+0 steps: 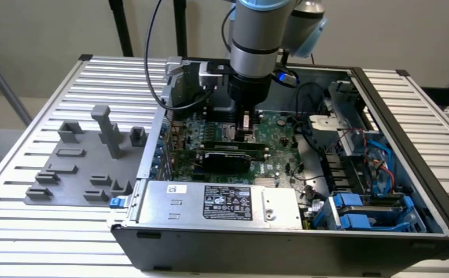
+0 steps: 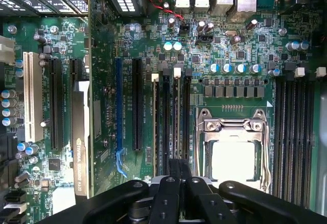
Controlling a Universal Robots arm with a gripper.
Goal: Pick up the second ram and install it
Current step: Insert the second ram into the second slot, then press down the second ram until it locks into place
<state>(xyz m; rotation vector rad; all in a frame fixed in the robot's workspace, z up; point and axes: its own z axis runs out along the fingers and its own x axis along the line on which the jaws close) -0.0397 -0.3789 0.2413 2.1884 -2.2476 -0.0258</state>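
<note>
Hovering: gripper (image 2: 176,175) closed, holding nothing visible | over motherboard (image 2: 214,60) (beside CPU socket (image 2: 232,152)) | inside case (image 1: 409,110)

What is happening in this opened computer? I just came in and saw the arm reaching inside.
A single robot arm reaches down into the open black computer case, its tool shut over the memory slots beside the silver CPU socket. Thin green memory sticks stand on edge in those slots, right by the tool. A wider black-topped card sits seated in the green motherboard.
</note>
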